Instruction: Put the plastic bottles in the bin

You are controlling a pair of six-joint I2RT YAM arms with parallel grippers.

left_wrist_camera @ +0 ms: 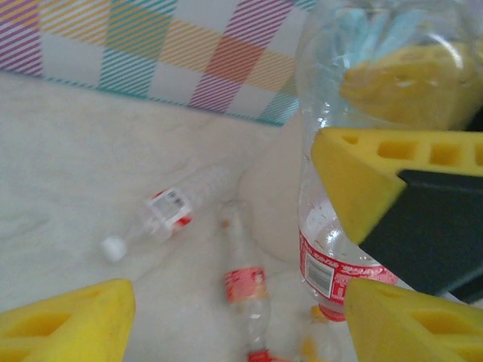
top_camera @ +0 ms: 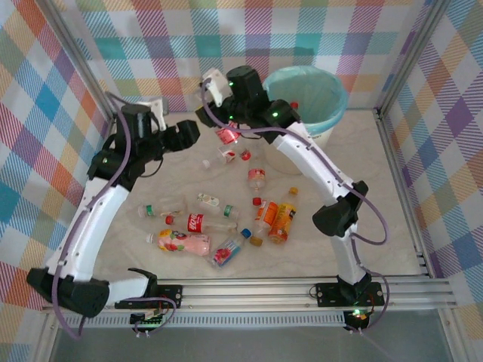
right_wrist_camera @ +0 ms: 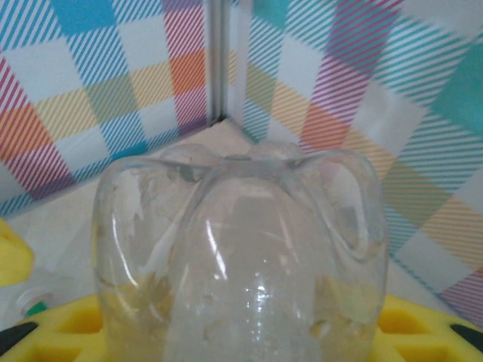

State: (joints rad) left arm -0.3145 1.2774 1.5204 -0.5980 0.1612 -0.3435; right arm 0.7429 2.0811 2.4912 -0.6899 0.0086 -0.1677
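Observation:
My right gripper hangs over the far middle of the table, shut on a clear plastic bottle with a red label. The bottle's base bulges up between the yellow pads. In the left wrist view this bottle hangs cap-down, pinched by the right gripper's yellow fingers. My left gripper is just left of it, jaws open, its right finger beside the label. The bin, cream with a teal liner, stands at the far right. Several more bottles lie on the table.
Loose bottles lie below the grippers: a white-capped one and a red-labelled one. A pink bottle and an orange one lie nearer the front. Checked walls close in the left, back and right sides.

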